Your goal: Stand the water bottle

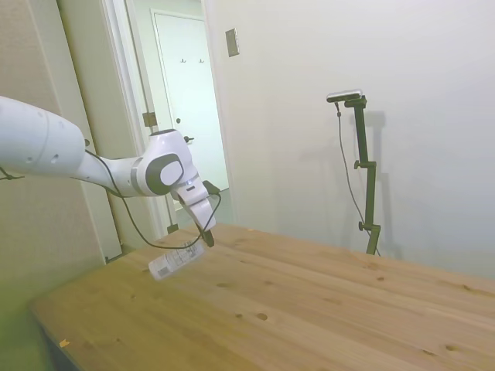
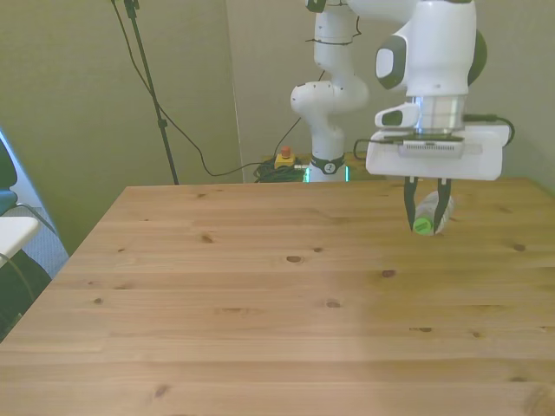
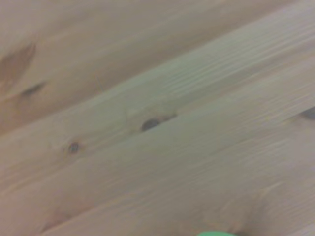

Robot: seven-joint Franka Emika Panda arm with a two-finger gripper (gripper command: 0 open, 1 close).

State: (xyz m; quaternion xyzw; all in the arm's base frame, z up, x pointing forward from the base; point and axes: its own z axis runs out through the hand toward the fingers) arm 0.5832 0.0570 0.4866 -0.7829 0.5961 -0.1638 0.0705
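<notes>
The hand (image 2: 427, 217) is closed on the water bottle (image 1: 175, 261), its two dark fingers (image 2: 409, 208) pressing either side of the neck just behind the green cap (image 2: 422, 226). The bottle hangs in the air above the wooden table (image 2: 260, 295), clear of the boards, with nothing under it but its faint shadow. In the side view it is tilted, the capped end raised toward the hand and the labelled body sloping down and away toward the table's edge on that view's left. In the front view the cap faces the camera and the clear body (image 2: 431, 208) runs back behind it, over the part of the table near the far edge on the front view's right. The wrist view shows blurred table planks (image 3: 147, 123) with dark knots, and a thin sliver of the cap (image 3: 216, 234) at the picture's border.
</notes>
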